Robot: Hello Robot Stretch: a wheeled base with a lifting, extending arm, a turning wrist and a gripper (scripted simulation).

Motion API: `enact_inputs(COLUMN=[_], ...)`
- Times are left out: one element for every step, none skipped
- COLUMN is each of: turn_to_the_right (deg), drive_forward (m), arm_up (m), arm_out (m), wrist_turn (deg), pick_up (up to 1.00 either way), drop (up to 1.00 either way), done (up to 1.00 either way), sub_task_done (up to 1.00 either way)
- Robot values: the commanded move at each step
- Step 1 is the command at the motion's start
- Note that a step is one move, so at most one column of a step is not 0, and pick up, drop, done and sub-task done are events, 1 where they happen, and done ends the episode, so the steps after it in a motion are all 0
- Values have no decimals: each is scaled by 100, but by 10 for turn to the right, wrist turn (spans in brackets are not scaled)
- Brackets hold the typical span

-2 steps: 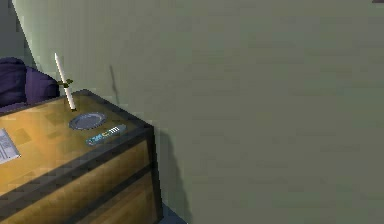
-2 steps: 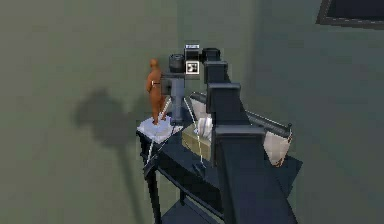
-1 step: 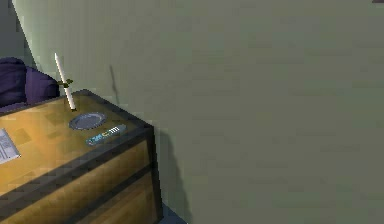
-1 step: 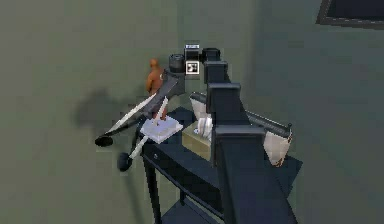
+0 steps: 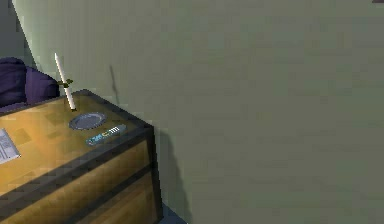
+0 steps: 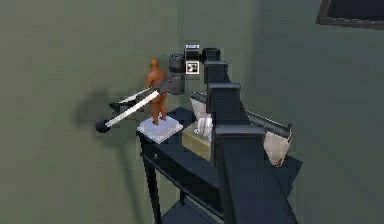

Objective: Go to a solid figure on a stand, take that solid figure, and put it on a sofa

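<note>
Orange solid figure (image 6: 154, 85) seen upright on a white base (image 6: 160, 128) atop the dark stand (image 6: 168, 165), placed directly beside the fingers of the gripper (image 6: 168, 88), contact not determinable, whether anything is held cannot be told, the fingers pale and slanted.

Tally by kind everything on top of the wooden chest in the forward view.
Candle: 1
Round grey dish: 1
Small flat gadget: 1
Printed sheet: 1
Total on the wooden chest: 4
</note>
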Motion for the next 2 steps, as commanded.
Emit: enact_inputs(turn_to_the_right=[0, 0], drive_forward=[0, 0], arm_up=[0, 0], arm_out=[0, 0], wrist_turn=[450, 120], pick_up=[0, 0], drop=[0, 0], done=[0, 0], sub_task_done=[0, 0])
